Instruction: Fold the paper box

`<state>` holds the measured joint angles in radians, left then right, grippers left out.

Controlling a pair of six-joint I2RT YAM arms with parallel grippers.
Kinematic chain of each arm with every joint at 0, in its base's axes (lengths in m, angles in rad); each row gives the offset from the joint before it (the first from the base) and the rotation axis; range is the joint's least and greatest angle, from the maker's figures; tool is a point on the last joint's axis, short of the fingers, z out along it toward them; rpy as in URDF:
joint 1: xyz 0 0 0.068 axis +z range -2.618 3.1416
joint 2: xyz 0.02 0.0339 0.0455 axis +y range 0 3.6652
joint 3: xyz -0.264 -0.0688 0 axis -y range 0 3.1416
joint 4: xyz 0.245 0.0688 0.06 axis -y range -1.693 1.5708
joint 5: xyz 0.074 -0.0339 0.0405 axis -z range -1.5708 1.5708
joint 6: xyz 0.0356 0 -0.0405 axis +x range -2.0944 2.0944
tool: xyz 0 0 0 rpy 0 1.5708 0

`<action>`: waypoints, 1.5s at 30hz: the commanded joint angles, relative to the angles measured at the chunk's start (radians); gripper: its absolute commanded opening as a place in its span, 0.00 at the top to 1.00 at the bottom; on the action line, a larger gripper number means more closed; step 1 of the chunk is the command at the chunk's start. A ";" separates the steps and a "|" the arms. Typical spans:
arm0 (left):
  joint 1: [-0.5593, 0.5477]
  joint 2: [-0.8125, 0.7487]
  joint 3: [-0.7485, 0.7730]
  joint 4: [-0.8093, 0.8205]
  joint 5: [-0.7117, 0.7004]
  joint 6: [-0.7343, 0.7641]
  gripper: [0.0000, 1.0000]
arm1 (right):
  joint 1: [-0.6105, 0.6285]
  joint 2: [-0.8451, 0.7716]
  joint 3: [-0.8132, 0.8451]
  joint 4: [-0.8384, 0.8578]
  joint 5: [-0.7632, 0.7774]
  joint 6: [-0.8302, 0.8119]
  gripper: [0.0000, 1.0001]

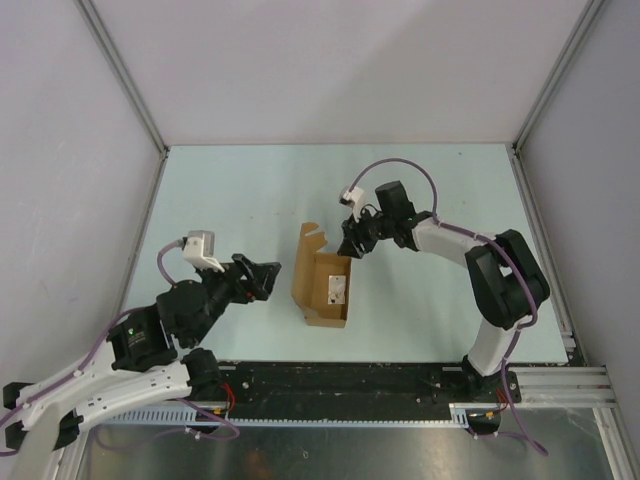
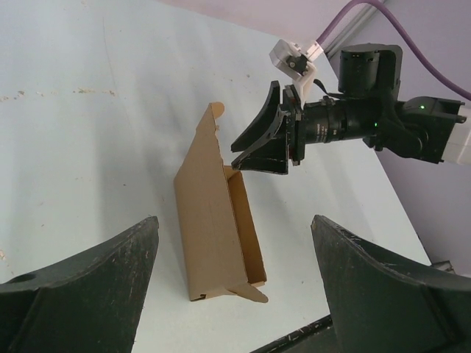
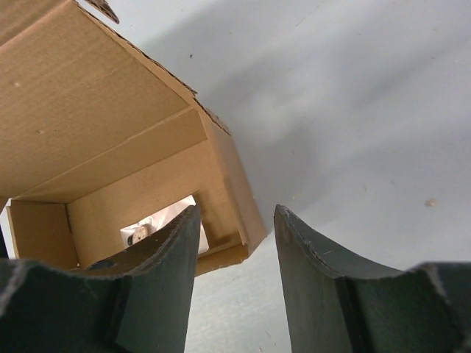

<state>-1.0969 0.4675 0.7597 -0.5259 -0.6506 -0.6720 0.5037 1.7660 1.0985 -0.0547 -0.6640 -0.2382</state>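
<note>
The paper box (image 1: 318, 312) is a brown cardboard carton lying open in the middle of the table, its lid flap (image 1: 304, 262) standing up along the left side. A small white packet (image 1: 336, 290) lies inside it. My right gripper (image 1: 350, 246) is at the box's far right corner, open. In the right wrist view one of its fingers (image 3: 165, 265) overlaps the box's (image 3: 96, 95) inside, where the packet (image 3: 163, 220) shows. The other finger stands outside the wall, with nothing pinched. My left gripper (image 1: 264, 280) hangs wide open left of the lid, apart from the box (image 2: 210, 220).
Pale walls with metal corner posts (image 1: 120, 75) enclose the table on the left, back and right. A black rail (image 1: 350, 378) runs along the near edge by the arm bases. In the left wrist view the right gripper (image 2: 261, 143) hovers over the box's far end.
</note>
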 commanded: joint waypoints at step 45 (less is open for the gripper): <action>0.599 0.155 -0.019 0.268 0.518 0.072 0.15 | 0.015 -0.092 0.067 -0.031 0.122 0.155 0.47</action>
<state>-0.6930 0.5674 0.7723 -0.3641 -0.4217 -0.5751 0.5327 1.7752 1.1469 -0.1066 -0.6151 -0.1978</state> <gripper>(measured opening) 0.861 0.544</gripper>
